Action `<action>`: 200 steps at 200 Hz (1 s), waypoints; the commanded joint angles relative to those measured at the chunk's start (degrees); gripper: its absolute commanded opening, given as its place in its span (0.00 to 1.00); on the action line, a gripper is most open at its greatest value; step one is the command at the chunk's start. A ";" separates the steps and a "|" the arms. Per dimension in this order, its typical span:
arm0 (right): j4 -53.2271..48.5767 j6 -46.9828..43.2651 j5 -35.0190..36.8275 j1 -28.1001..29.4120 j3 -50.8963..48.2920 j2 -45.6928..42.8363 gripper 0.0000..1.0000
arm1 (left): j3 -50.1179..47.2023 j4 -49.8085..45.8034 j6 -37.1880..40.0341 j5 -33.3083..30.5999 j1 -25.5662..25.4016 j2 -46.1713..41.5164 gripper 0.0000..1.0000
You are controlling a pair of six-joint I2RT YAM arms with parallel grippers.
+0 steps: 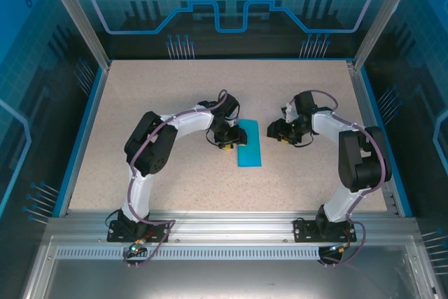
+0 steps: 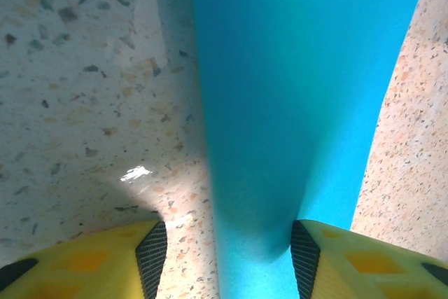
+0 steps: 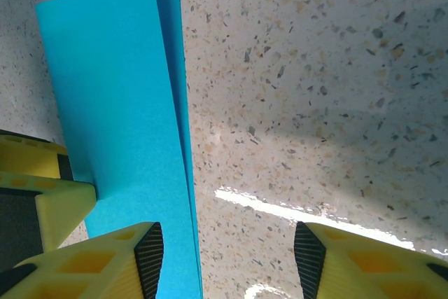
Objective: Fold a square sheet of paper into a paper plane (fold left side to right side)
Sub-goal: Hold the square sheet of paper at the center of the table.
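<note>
Square sheet of paper point(image 1: 248, 145), teal-blue: you are finding it at mid-table. It is lying as a narrow rectangle between your two grippers, its long sides running away from the arm bases.

Left gripper point(image 1: 226, 142): its jaws are standing spread, clamping nothing. In the left wrist view its fingers point(image 2: 105, 267) are straddling one long edge of the paper. One pad is over the paper's face. Bare table is showing between the other pad and the straddled edge.

Right gripper point(image 1: 279, 135): its jaws are likewise standing spread and holding nothing. In the right wrist view one finger point(image 3: 105, 264) is hanging over the paper's long edge, and the other is hanging over bare table. Two layers are showing here. The top layer's edge is stopping just short of the lower layer's, so a thin strip is lying exposed along the side facing open table. A yellow fingertip of the left gripper is sitting at the opposite long edge.

Table point(image 1: 175, 96), speckled beige: open surface is lying all round the paper, widest toward the far side and the left.

Blue border strip point(image 1: 82, 138): it is running along the table's sides, well apart from the paper.

Metal rail point(image 1: 224, 223): it is crossing the near edge and carrying both arm bases, well apart from the paper's near short edge.
</note>
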 commanded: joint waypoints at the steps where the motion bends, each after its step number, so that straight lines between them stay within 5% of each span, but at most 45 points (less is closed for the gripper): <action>1: -0.77 -0.98 -1.48 -0.57 -1.06 -2.06 0.56 | 0.69 -0.91 1.76 -0.53 -1.78 3.83 0.55; 200: 0.15 0.73 -7.14 1.41 -1.97 -1.67 0.47 | 5.45 -5.13 -0.22 -0.51 -2.42 8.13 0.55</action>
